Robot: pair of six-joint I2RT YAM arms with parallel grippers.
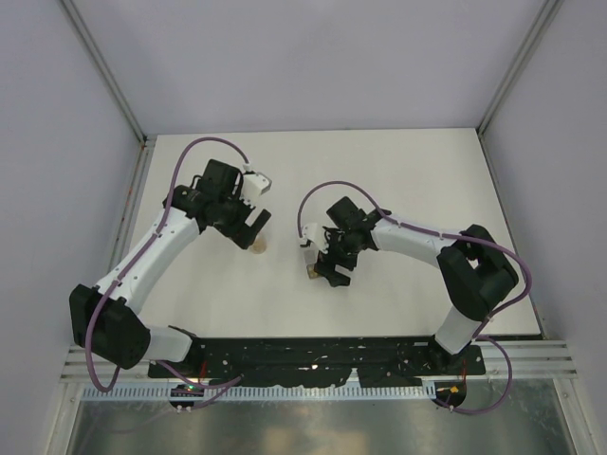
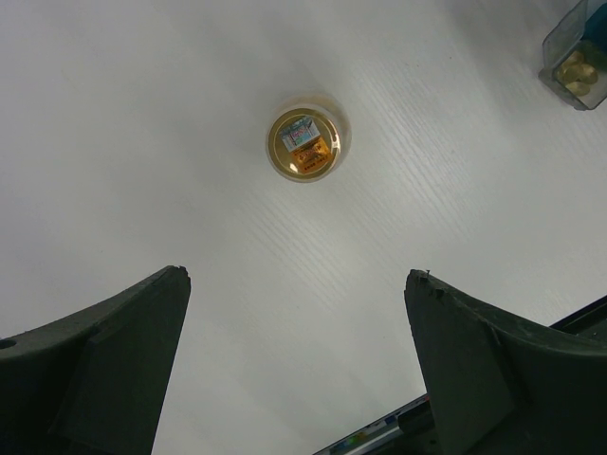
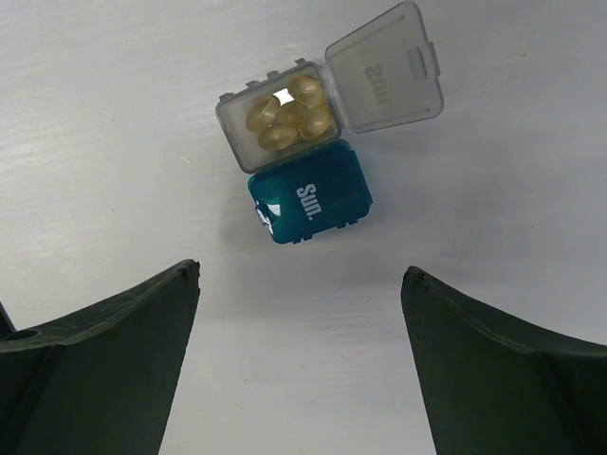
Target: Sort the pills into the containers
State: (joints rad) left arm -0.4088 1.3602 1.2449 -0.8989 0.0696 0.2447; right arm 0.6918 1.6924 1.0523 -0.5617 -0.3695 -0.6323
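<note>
Two small containers sit side by side. The grey container [image 3: 275,123] has its clear lid [image 3: 384,71] flipped open and holds several yellow oval pills [image 3: 289,116]. The teal container [image 3: 310,204], marked "Sun.", is shut. My right gripper [image 3: 302,270] hangs open just short of the teal one, with nothing between its fingers. In the top view the containers [image 1: 309,258] lie right by the right gripper [image 1: 327,261]. My left gripper [image 2: 299,275] is open and empty near a small clear vial [image 2: 305,144]. The containers [image 2: 576,57] show at that view's top right corner.
The vial [image 1: 258,248] with its orange-brown top stands upright on the white table [image 1: 398,171], just in front of the left gripper [image 1: 252,226]. Pale walls enclose the table on three sides. A black base plate [image 1: 313,355] runs along the near edge.
</note>
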